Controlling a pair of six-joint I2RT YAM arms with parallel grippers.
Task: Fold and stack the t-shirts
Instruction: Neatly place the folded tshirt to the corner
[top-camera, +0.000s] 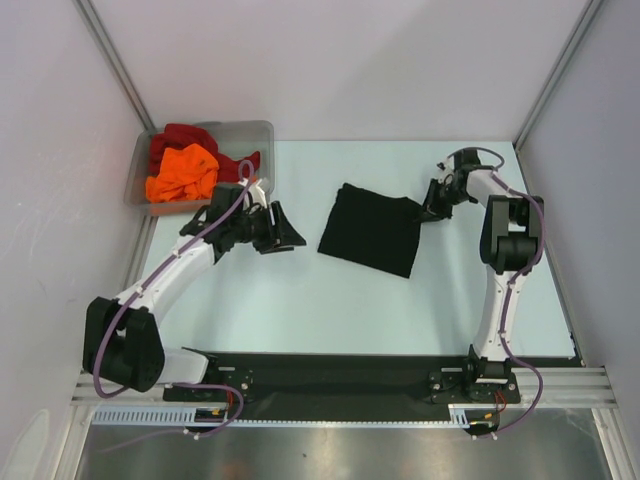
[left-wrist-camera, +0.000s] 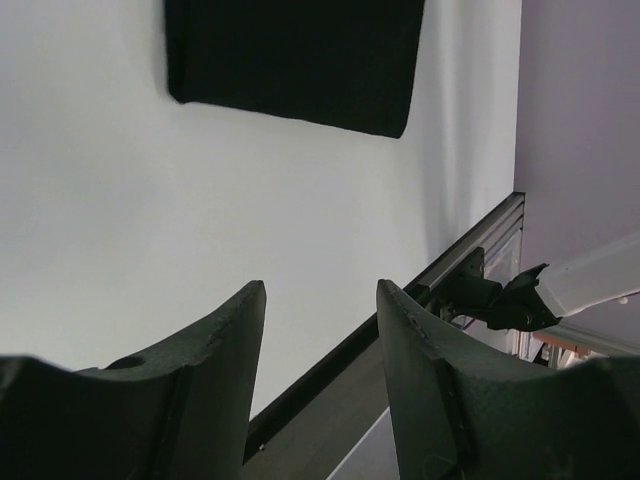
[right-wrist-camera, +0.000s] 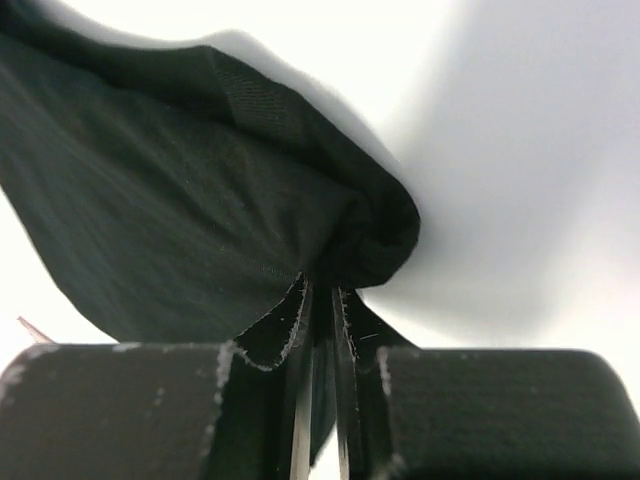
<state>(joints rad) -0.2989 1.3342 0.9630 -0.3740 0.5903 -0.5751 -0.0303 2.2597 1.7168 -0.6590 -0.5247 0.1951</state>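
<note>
Looking down from the top external view, we see the black t-shirt lying folded into a rough rectangle near the middle of the bench. The right end effector meets the shirt at its far right corner, where the cloth is drawn out to a small point. The left end effector sits to the left of the shirt, apart from it, and points toward it. At the far left corner of the bench a clear grey bin holds the orange t-shirt bunched on top of the dark red t-shirt.

In the left wrist view, we find the left end effector with its two dark fingers half open and nothing between them. Bare bench lies below, and the black t-shirt lies flat well ahead.

In the right wrist view, we see the right end effector closed narrow on a fold of the black t-shirt. The cloth is pinched between the pads, and a rounded bulge of fabric rises just beyond the fingertips above the pale bench.
</note>
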